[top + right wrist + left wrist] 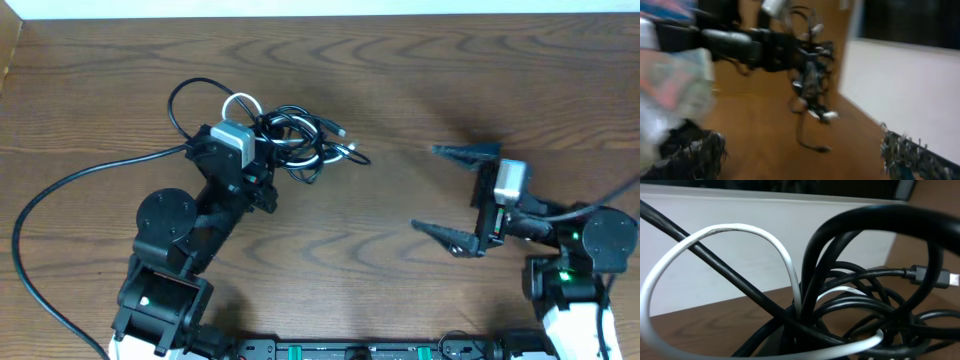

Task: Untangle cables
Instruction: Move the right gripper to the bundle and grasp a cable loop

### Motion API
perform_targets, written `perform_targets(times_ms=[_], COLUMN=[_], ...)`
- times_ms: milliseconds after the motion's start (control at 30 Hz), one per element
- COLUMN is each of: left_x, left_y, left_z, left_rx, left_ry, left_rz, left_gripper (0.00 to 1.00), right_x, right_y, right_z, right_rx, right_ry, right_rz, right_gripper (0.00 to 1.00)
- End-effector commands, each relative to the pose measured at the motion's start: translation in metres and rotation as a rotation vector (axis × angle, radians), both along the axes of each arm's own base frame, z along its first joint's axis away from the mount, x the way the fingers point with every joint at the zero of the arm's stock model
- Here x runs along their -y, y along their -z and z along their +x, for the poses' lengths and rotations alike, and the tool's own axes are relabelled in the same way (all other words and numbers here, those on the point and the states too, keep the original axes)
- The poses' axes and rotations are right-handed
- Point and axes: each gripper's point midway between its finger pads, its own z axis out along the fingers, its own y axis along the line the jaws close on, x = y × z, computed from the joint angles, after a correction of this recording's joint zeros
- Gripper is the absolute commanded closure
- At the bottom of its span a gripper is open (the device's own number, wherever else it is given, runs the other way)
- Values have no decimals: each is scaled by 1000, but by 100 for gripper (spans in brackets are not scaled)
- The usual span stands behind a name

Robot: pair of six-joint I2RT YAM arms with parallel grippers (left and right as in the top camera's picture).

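The right gripper (455,193) has its fingers (465,152) spread wide. One points along the far side and the other along the near side, with bare counter (380,80) between them. They touch nothing and sit well apart from the cables (300,140). In the right wrist view both fingers show only as dark, blurred shapes at the bottom corners.

The left gripper (262,150) is at the near left edge of the cable bundle. Its fingers are under the wrist camera (233,138) and among the loops, pinching a cord. The left wrist view shows no fingers at all, only cords crowding the lens.

In that view a white cable (740,230) arcs up and over in a wide loop, and a straight black cord crosses it diagonally. To the right, several black cables (865,220) curl through each other, and one ends in a small plug (927,275) pointing right.

From overhead, the bundle hangs in the air from the left gripper, left of centre and toward the far side. It is a tight knot of black loops with the white loop (240,103) at its left. One thin black loop (185,95) swings out further left, and two plug ends (352,152) trail to the right. The right wrist view shows the same tangle, blurred, at the tip of the left arm (740,42).
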Motion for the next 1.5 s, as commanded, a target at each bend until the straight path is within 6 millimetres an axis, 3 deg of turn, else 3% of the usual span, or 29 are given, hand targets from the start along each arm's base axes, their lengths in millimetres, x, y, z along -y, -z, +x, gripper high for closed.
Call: perform_targets(times_ms=[0,167,367,500,767,1333,1467], left_x=[14,34,40,43,69,123,134], left_y=[-2,-3,7,10,1,23,25], left_z=[-3,0,16,21,0,-28,-39], left_rx=[-2,6,-74,-115,-93,-173,-174], left_ry=[89,198,195,196,363,532,574], left_rz=[-17,-37,-112,-161,-169,-142,-129], left_gripper=[92,93,93,93,93,92,93], right_x=[-9,-18,-25,-29,-30,-31,-31], right_y=[5,7,10,9,15,21,24], right_z=[-7,10,17,16,25,31,35], right_rx=[-232,-346,-392,-393,-424,-444,-457], right_ry=[-124,-100,-91,-93,-78,-66,-61], right_rz=[16,73,96,102,107,108,107], right_gripper=[1,1,1,17,56,60,79])
